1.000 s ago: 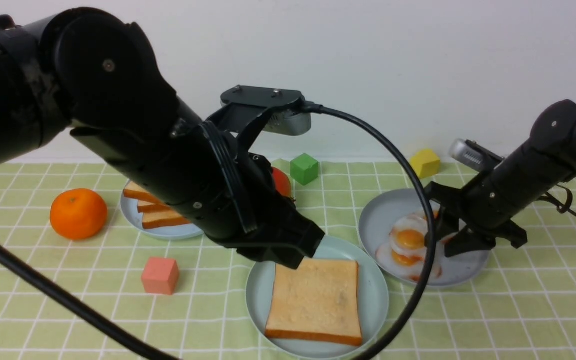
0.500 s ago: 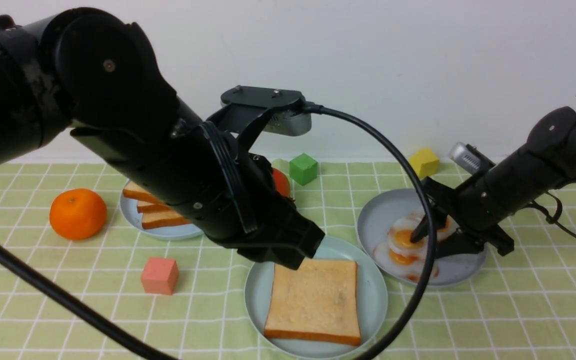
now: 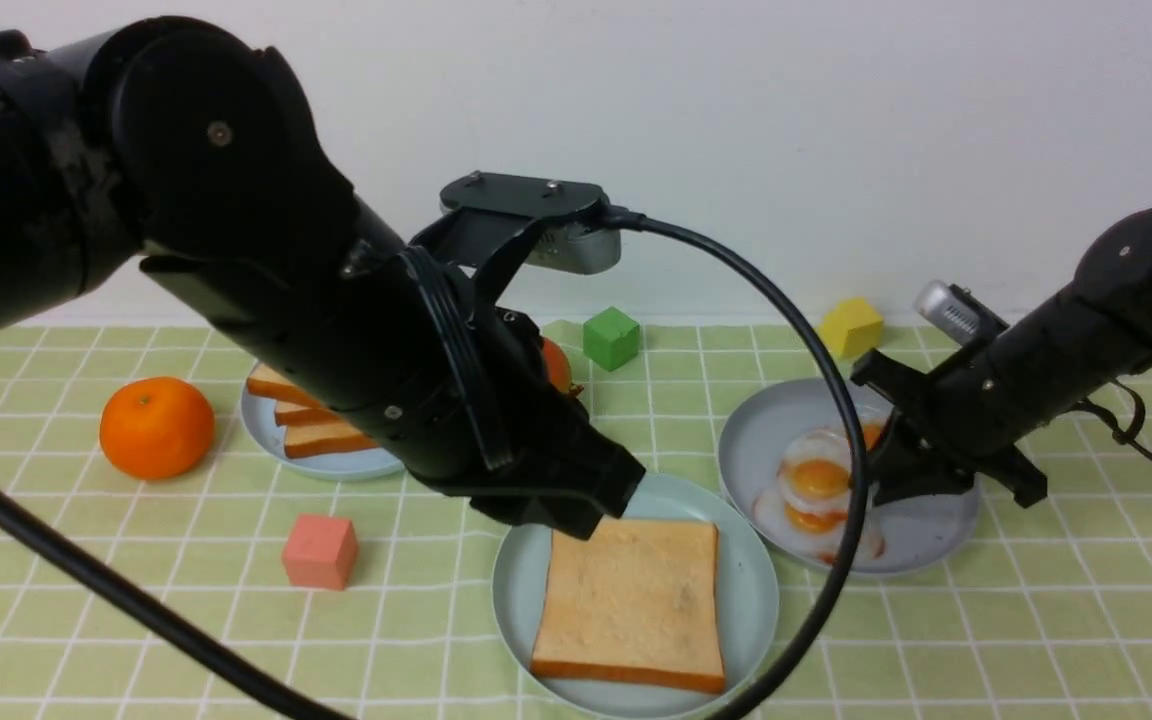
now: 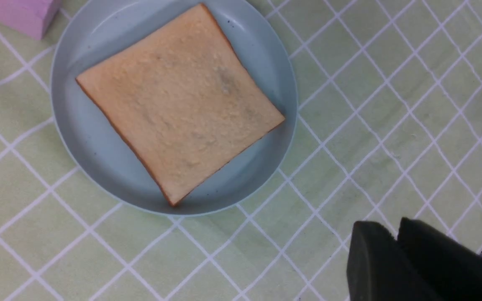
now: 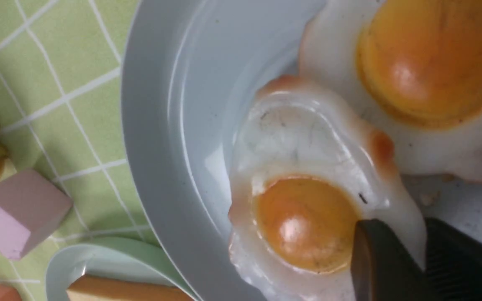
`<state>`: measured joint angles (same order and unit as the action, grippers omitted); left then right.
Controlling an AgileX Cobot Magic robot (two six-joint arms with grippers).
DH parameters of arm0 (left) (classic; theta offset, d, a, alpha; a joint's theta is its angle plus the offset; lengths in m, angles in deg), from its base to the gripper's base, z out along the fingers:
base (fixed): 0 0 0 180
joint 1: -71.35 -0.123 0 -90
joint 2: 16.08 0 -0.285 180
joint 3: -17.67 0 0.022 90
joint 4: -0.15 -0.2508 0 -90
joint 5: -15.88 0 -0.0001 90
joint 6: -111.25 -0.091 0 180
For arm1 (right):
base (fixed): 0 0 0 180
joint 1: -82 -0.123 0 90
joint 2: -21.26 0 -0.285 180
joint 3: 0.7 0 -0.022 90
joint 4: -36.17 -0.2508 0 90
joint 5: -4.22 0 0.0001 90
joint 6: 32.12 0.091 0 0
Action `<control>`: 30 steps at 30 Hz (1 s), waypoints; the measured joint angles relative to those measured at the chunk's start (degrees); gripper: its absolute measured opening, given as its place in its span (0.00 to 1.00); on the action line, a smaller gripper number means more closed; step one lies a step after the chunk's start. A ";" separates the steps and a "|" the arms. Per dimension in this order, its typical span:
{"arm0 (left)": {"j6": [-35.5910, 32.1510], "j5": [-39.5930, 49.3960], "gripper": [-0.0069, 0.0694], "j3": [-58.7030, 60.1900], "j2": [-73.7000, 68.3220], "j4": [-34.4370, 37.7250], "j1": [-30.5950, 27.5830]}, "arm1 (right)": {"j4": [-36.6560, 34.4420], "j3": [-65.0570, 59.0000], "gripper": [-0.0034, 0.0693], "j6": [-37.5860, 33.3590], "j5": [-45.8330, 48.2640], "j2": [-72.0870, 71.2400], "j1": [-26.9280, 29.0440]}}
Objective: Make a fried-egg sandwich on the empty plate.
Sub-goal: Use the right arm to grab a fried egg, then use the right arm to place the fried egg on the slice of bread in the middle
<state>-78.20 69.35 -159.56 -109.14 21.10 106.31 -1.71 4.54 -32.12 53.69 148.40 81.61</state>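
Toast (image 3: pixel 631 600) flat on plate (image 3: pixel 516 590); left tool (image 4: pixel 393 240) closed; right tool (image 5: pixel 404 242) pinches fried egg (image 5: pixel 308 217) edge.

Behind left arm (image 3: pixel 336 330), red-orange fruit (image 3: pixel 558 365) and blue plate (image 3: pixel 356 467) of toast slices (image 3: pixel 321 437) partly hidden, fried egg's (image 5: pixel 303 217) edge covered by right hand (image 5: pixel 423 234)

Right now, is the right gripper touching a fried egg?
Touching. The right wrist view shows the right gripper with its two fingers closed on one fried egg, a strip of the egg's white edge pinched between them.
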 joint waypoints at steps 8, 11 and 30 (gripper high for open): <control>12.25 1.27 0.22 0.00 6.89 -13.47 0.00 | 2.94 -0.10 0.12 -8.60 1.85 -11.94 0.17; 16.76 3.42 0.22 0.00 10.51 -18.48 0.00 | 2.94 -0.10 0.12 -11.15 3.79 -16.10 -1.95; 27.70 1.84 0.23 18.91 24.80 -24.23 0.00 | -22.21 -9.51 0.12 -29.12 -1.99 -11.16 -20.49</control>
<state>-50.50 71.19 -140.65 -84.34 -3.12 106.31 -23.91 -4.97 -61.25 51.70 137.24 61.12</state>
